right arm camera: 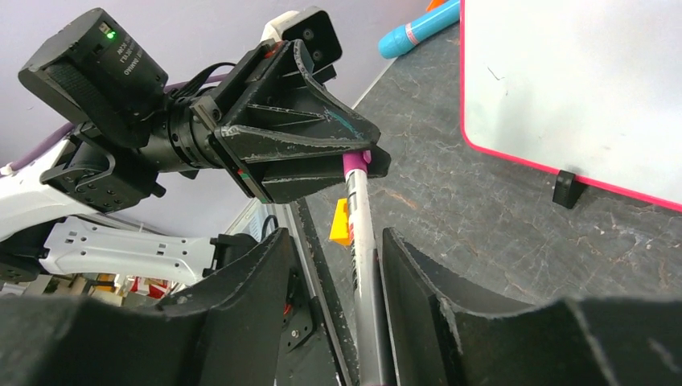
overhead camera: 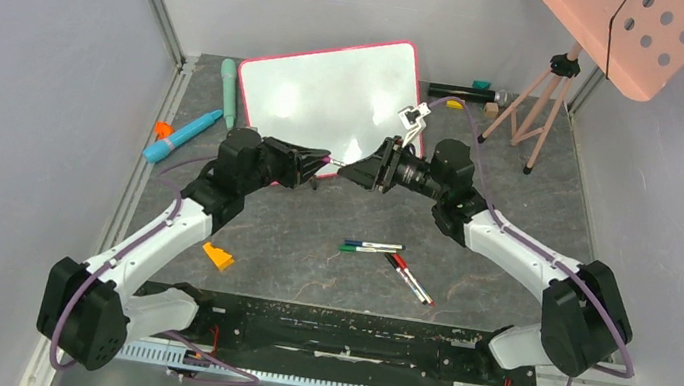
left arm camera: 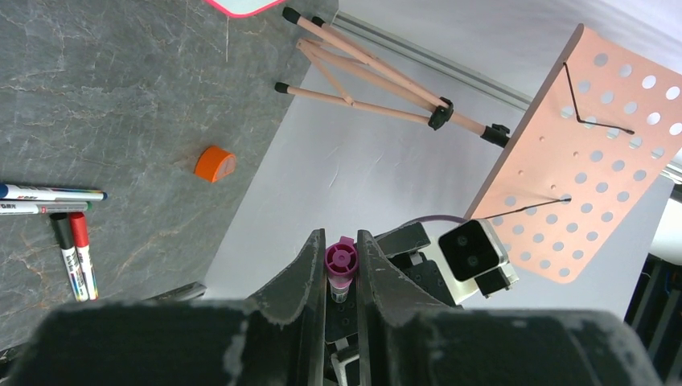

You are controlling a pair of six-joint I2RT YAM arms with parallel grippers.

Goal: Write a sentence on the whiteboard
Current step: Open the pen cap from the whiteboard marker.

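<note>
The whiteboard (overhead camera: 331,96), white with a pink-red rim, lies tilted at the back of the table, and no sentence shows on its white face (right arm camera: 579,80). My left gripper (overhead camera: 325,160) is shut on the purple cap end of a marker (left arm camera: 341,261). The marker's grey barrel (right arm camera: 362,233) runs from there down between the fingers of my right gripper (right arm camera: 336,235). That gripper is open around the barrel, which rests against one finger with a gap to the other. Both grippers (overhead camera: 346,170) meet tip to tip just in front of the board's near edge.
Two pairs of markers (overhead camera: 373,248) (overhead camera: 410,278) lie mid-table, with an orange wedge (overhead camera: 217,256) to the left. A blue tube (overhead camera: 182,135) and a teal tube (overhead camera: 229,86) lie left of the board. A tripod (overhead camera: 532,109) carrying a salmon-pink perforated panel (overhead camera: 633,32) stands at the back right.
</note>
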